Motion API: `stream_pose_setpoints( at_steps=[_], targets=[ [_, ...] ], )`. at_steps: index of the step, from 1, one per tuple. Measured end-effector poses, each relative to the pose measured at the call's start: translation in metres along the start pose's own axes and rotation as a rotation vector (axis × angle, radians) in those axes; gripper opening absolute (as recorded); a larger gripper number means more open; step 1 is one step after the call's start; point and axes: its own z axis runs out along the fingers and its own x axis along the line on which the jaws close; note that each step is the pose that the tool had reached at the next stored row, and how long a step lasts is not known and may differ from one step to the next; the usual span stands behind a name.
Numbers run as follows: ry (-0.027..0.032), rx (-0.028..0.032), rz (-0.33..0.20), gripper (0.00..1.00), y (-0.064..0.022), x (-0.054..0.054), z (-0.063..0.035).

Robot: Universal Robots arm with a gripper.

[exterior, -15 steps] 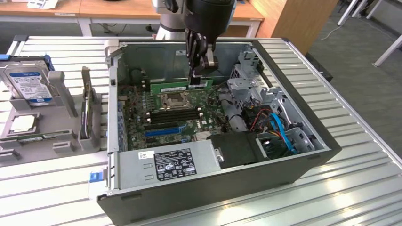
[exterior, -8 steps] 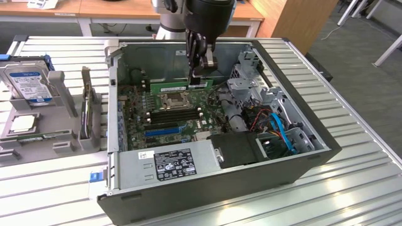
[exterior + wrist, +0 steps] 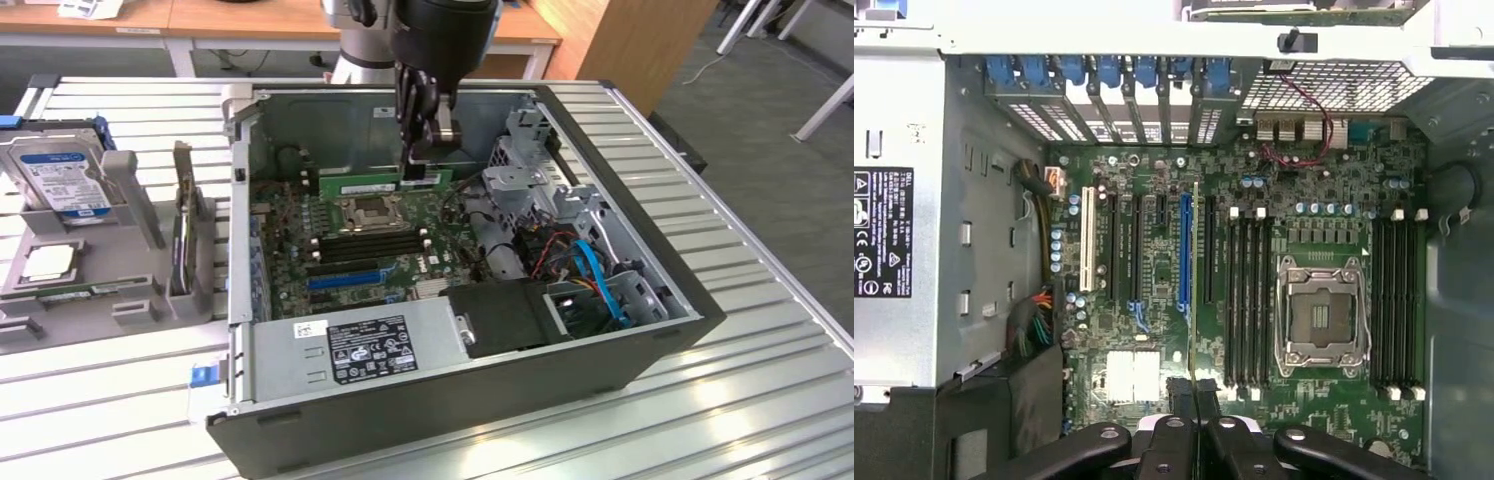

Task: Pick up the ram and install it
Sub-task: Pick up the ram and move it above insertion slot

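Black linkage fingers (image 3: 1180,405) beneath a silver-grey arm (image 3: 358,50).

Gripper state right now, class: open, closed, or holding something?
Gripper: closed on the ram, held over the motherboard.

Work surface: metal table (image 3: 747,400) of parallel ribbed slats, silver-grey, spanning the exterior view. Bright patches of reflected light sit on the slats toward the exterior view's lower right. Behind the table, a row of wooden-topped desks (image 3: 254,18) on white frames, with a small white label (image 3: 140,31) on the front edge. At the exterior view's upper right, a tall light-wood panel (image 3: 641,40) stands just beside the desks. Floor (image 3: 774,180): grey carpet, uniform tone. A thin pale cable (image 3: 703,68) lies on it near the panel. White slanted furniture legs (image 3: 827,100) at the far right edge. Lighting even, shadows soft.
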Motion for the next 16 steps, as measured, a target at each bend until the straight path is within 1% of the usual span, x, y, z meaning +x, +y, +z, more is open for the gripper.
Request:
stream_pose_setpoints(
  at_steps=[7,16],
  targets=[
    [0.0003,-0.0001,0.000,0.12,0.0001,-0.007,0.0003],
    [0.0002,-0.0001,0.000,0.12,0.0001,-0.021,0.0010]
  ],
)
